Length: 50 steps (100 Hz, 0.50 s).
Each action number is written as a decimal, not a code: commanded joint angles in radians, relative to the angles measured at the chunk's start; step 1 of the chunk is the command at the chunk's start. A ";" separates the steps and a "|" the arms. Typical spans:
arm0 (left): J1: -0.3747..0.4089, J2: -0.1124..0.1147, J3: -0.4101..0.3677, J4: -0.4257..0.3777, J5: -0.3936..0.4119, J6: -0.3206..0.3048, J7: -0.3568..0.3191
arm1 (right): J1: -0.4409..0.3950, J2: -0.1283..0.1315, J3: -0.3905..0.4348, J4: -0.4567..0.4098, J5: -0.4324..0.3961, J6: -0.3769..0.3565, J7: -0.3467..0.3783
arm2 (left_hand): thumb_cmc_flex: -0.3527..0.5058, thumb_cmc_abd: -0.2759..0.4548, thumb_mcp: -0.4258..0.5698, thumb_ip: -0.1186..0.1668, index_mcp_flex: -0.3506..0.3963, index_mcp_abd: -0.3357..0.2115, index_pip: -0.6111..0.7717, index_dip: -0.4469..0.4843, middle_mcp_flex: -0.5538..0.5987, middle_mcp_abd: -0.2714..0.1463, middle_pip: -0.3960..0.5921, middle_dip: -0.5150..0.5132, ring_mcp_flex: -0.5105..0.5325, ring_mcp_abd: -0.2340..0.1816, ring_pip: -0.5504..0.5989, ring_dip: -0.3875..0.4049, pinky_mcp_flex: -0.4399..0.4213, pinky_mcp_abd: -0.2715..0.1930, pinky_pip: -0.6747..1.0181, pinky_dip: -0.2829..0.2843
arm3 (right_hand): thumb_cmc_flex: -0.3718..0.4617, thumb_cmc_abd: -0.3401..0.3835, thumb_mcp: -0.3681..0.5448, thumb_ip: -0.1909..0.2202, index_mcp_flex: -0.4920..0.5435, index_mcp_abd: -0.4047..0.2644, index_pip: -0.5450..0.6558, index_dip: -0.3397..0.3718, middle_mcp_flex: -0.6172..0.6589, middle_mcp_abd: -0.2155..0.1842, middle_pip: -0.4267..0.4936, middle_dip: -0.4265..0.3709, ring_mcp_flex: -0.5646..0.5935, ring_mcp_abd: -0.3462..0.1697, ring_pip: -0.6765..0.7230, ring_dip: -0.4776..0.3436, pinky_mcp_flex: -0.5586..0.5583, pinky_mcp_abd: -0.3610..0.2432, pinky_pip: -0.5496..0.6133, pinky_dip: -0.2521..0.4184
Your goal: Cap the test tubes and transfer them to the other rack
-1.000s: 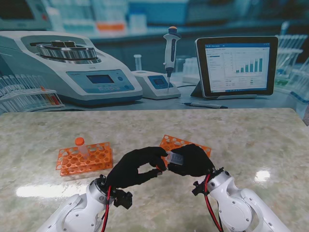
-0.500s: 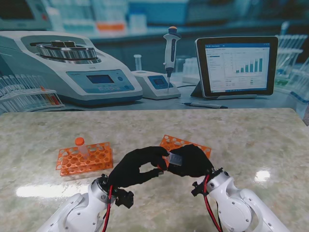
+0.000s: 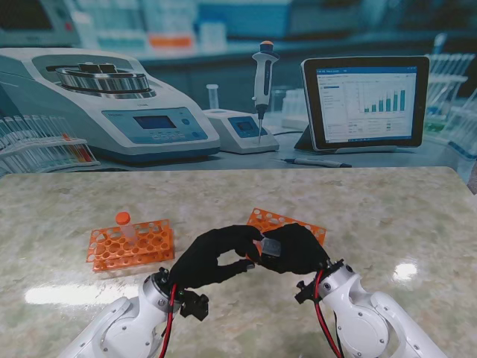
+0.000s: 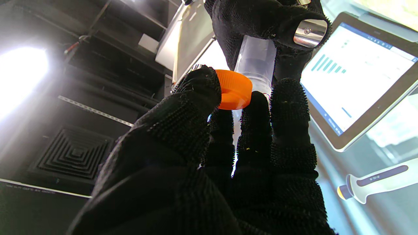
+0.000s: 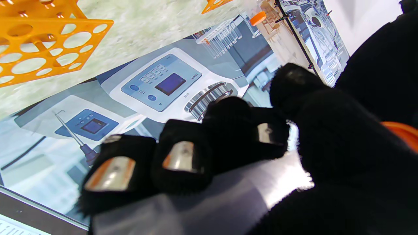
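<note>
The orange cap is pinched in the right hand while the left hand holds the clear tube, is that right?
Not quite: the hands are swapped. The left wrist view shows the left hand pinching the orange cap, while the right hand holds the clear tube.

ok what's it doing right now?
Capping a tube. The right robot hand holds a clear tube above the table, and the left robot hand pinches an orange cap at the tube's open end; the cap sits off to one side, not seated. One capped tube stands in the left rack. The right rack is partly hidden behind the hands.
</note>
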 commanded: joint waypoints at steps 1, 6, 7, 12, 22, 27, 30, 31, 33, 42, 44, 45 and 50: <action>0.001 -0.003 0.003 0.001 -0.001 0.004 -0.007 | -0.008 -0.002 -0.006 -0.011 -0.001 -0.003 0.001 | 0.138 0.035 0.118 0.068 0.026 0.018 0.009 0.009 -0.015 -0.001 -0.006 0.003 0.070 -0.070 0.036 0.023 -0.008 -0.002 -0.026 0.034 | 0.046 0.041 0.008 0.017 0.069 -0.027 0.070 0.045 0.055 0.037 0.005 0.021 0.022 -0.153 0.205 0.082 0.070 -0.095 0.319 0.050; 0.000 -0.003 0.004 0.001 -0.001 0.003 -0.006 | -0.008 -0.002 -0.006 -0.012 -0.001 -0.003 0.001 | 0.138 0.036 0.118 0.068 0.026 0.019 0.009 0.009 -0.017 -0.001 -0.006 0.003 0.071 -0.070 0.036 0.023 -0.007 -0.002 -0.026 0.035 | 0.045 0.041 0.007 0.017 0.069 -0.027 0.070 0.045 0.055 0.037 0.005 0.021 0.022 -0.153 0.205 0.082 0.070 -0.095 0.319 0.050; 0.000 -0.003 0.004 0.001 -0.002 0.003 -0.007 | -0.008 -0.002 -0.006 -0.012 -0.001 -0.003 0.001 | 0.138 0.036 0.118 0.068 0.026 0.019 0.009 0.009 -0.017 -0.001 -0.006 0.003 0.071 -0.070 0.036 0.023 -0.007 -0.002 -0.026 0.035 | 0.045 0.041 0.007 0.017 0.069 -0.027 0.070 0.045 0.054 0.037 0.005 0.021 0.022 -0.153 0.205 0.082 0.070 -0.095 0.319 0.050; 0.000 -0.003 0.004 0.001 -0.003 0.002 -0.007 | -0.009 -0.002 -0.006 -0.012 -0.001 -0.003 0.001 | 0.138 0.036 0.118 0.068 0.026 0.018 0.009 0.009 -0.016 -0.001 -0.006 0.003 0.070 -0.070 0.036 0.023 -0.007 -0.002 -0.026 0.035 | 0.045 0.042 0.007 0.017 0.069 -0.027 0.070 0.045 0.054 0.037 0.005 0.021 0.022 -0.153 0.205 0.082 0.070 -0.095 0.319 0.050; -0.001 -0.003 0.003 0.000 -0.006 0.001 -0.010 | -0.009 -0.002 -0.007 -0.012 -0.001 -0.002 0.001 | 0.138 0.035 0.118 0.068 0.026 0.018 0.008 0.008 -0.017 0.000 -0.006 0.002 0.070 -0.071 0.036 0.023 -0.007 -0.002 -0.025 0.035 | 0.045 0.041 0.007 0.017 0.069 -0.027 0.070 0.045 0.055 0.038 0.005 0.021 0.022 -0.153 0.205 0.082 0.070 -0.095 0.319 0.050; -0.002 -0.003 0.004 0.000 -0.007 0.001 -0.011 | -0.009 -0.002 -0.008 -0.013 -0.001 -0.002 0.001 | 0.138 0.036 0.118 0.068 0.026 0.017 0.009 0.009 -0.014 0.000 -0.006 0.003 0.071 -0.071 0.036 0.022 -0.007 -0.002 -0.025 0.035 | 0.045 0.041 0.007 0.017 0.069 -0.027 0.070 0.045 0.055 0.037 0.005 0.021 0.022 -0.153 0.205 0.082 0.070 -0.095 0.319 0.050; -0.003 -0.002 0.004 0.000 -0.008 0.002 -0.013 | -0.009 -0.002 -0.008 -0.013 -0.001 -0.002 0.001 | 0.138 0.036 0.118 0.069 0.026 0.017 0.009 0.009 -0.015 0.000 -0.006 0.003 0.070 -0.070 0.036 0.022 -0.007 -0.002 -0.025 0.035 | 0.045 0.041 0.008 0.017 0.069 -0.027 0.070 0.045 0.055 0.037 0.005 0.021 0.022 -0.153 0.205 0.082 0.070 -0.095 0.319 0.050; -0.003 -0.002 0.004 0.000 -0.009 0.002 -0.013 | -0.009 -0.002 -0.008 -0.013 -0.001 -0.002 0.001 | 0.138 0.035 0.118 0.068 0.026 0.018 0.009 0.009 -0.015 -0.001 -0.006 0.003 0.071 -0.070 0.036 0.023 -0.007 -0.002 -0.025 0.035 | 0.045 0.041 0.008 0.017 0.069 -0.027 0.070 0.045 0.055 0.037 0.005 0.021 0.022 -0.153 0.205 0.082 0.070 -0.095 0.319 0.050; -0.003 -0.002 0.005 0.001 -0.010 0.002 -0.014 | -0.009 -0.002 -0.009 -0.013 0.000 -0.002 0.001 | 0.138 0.035 0.118 0.068 0.026 0.017 0.009 0.009 -0.015 -0.002 -0.006 0.003 0.071 -0.070 0.036 0.023 -0.007 -0.002 -0.025 0.035 | 0.045 0.041 0.008 0.017 0.069 -0.027 0.070 0.045 0.055 0.037 0.005 0.021 0.022 -0.153 0.205 0.082 0.070 -0.095 0.319 0.050; -0.005 -0.002 0.007 0.002 -0.011 0.004 -0.016 | -0.009 -0.002 -0.009 -0.014 -0.001 -0.004 0.000 | 0.138 0.035 0.118 0.068 0.026 0.018 0.009 0.009 -0.015 -0.001 -0.006 0.002 0.071 -0.070 0.036 0.023 -0.007 -0.002 -0.025 0.035 | 0.045 0.040 0.008 0.017 0.069 -0.027 0.070 0.045 0.054 0.037 0.005 0.021 0.022 -0.153 0.205 0.082 0.070 -0.095 0.319 0.050; -0.006 -0.002 0.008 0.003 -0.012 0.004 -0.016 | -0.009 -0.002 -0.009 -0.014 -0.001 -0.005 0.001 | 0.138 0.035 0.118 0.068 0.026 0.018 0.009 0.009 -0.015 -0.002 -0.006 0.002 0.071 -0.070 0.036 0.023 -0.007 -0.002 -0.025 0.035 | 0.045 0.041 0.008 0.017 0.069 -0.027 0.070 0.045 0.055 0.037 0.005 0.021 0.022 -0.153 0.205 0.082 0.070 -0.095 0.319 0.050; -0.006 -0.002 0.008 0.003 -0.012 0.004 -0.016 | -0.009 -0.002 -0.009 -0.015 -0.001 -0.005 0.001 | 0.138 0.036 0.118 0.068 0.026 0.018 0.008 0.009 -0.015 0.000 -0.006 0.002 0.071 -0.070 0.036 0.023 -0.007 -0.002 -0.025 0.035 | 0.044 0.041 0.008 0.017 0.069 -0.027 0.070 0.045 0.055 0.037 0.005 0.021 0.022 -0.153 0.205 0.082 0.070 -0.095 0.319 0.050; -0.008 -0.002 0.010 0.004 -0.013 0.005 -0.018 | -0.010 -0.002 -0.008 -0.015 -0.001 -0.007 0.000 | 0.138 0.035 0.118 0.069 0.026 0.017 0.009 0.009 -0.015 0.000 -0.006 0.003 0.071 -0.070 0.037 0.023 -0.007 -0.002 -0.025 0.035 | 0.044 0.041 0.008 0.017 0.069 -0.027 0.070 0.045 0.055 0.037 0.005 0.021 0.022 -0.153 0.205 0.082 0.070 -0.095 0.319 0.050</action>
